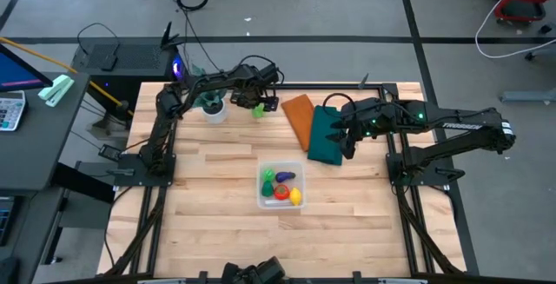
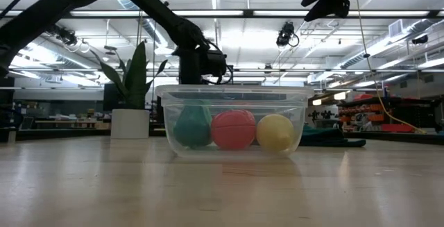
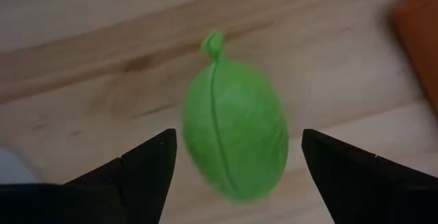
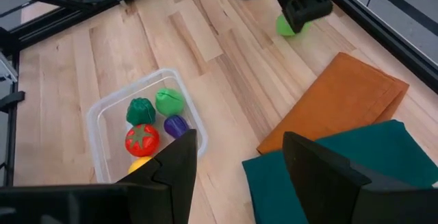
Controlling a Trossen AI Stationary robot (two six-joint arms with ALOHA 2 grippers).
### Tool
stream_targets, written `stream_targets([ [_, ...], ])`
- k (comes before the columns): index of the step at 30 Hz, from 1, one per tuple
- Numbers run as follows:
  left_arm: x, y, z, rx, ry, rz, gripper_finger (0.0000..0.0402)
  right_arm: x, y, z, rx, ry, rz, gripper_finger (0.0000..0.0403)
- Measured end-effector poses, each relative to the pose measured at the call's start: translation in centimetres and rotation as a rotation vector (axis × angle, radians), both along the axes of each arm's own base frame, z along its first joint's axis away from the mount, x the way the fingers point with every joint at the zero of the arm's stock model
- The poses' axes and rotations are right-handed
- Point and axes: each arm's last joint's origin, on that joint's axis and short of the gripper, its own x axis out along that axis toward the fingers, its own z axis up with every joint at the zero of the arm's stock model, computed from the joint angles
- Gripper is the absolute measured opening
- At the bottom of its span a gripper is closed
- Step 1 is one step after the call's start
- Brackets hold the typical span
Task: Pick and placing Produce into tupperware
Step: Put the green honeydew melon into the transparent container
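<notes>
Wooden butcher-block table (image 1: pixel 217 232) sat under me in a big workshop w/ grey floor. My left gripper (image 3: pixel 233 159) hung at the far side of the table, just beside the potted plant (image 1: pixel 212 103) in its white pot, directly over a light green toy fruit (image 3: pixel 235 137) lying on the wood. Its jaws stood wide, one finger each side of the fruit, not touching it as far as the left wrist view showed.

My right gripper (image 4: pixel 239 159) hovered over the dark green folded cloth (image 1: pixel 327 136), jaws parted and holding nothing. That cloth lay just beside the orange folded cloth (image 1: pixel 299 117), overlapping its edge.

Clear tupperware (image 1: pixel 263 199) sat near the table's middle, well apart from both grippers. It held five pcs: dark green veg (image 4: pixel 140 110), a 2nd light green piece (image 4: pixel 169 102), red tomato (image 4: pixel 142 140), purple eggplant (image 4: pixel 176 125) and yellow fruit (image 1: pixel 295 196), all packed close together. From low view only the green, red and yellow ones showed thru the container wall.
</notes>
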Motion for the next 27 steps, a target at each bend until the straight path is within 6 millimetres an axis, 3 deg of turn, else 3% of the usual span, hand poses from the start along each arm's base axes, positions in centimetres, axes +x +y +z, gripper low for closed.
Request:
stream_targets([
  [10, 0.33, 0.23, -1.06, 0.006, 0.005, -0.033, 0.0305, 0.02, -0.09, 0.03, -0.005, -0.003, -0.001, 0.0178],
  [20, 0.57, 0.20, -1.02, 0.034, 0.004, -0.077, 0.0227, 0.02, -0.10, 0.03, -0.007, -0.003, -0.004, 0.0178],
  [27, 0.88, -0.43, -0.52, 0.044, -0.001, -0.135, 0.0243, 0.00, -0.10, 0.01, -0.011, 0.000, -0.001, 0.0178],
])
